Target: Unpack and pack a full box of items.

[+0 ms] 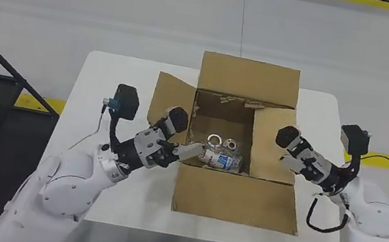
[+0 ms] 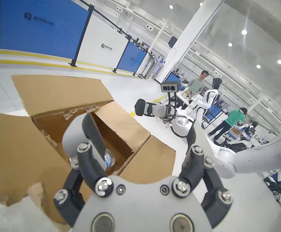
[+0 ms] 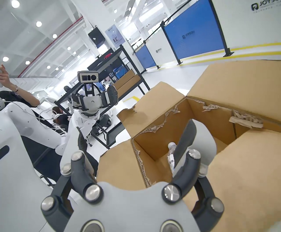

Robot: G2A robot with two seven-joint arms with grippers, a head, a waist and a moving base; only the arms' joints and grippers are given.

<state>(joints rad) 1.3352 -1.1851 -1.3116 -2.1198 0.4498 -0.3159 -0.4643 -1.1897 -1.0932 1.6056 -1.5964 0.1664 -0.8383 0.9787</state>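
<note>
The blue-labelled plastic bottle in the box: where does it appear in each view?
Top view: the bottle is on the floor of the cardboard box, near the wall closest to the robot.
Left wrist view: down inside the box, partly hidden behind a finger of the left tool.
Right wrist view: down inside the box, cap showing, partly behind a finger of the right tool.
Shared landmark: the box's open flaps with torn tape.
</note>
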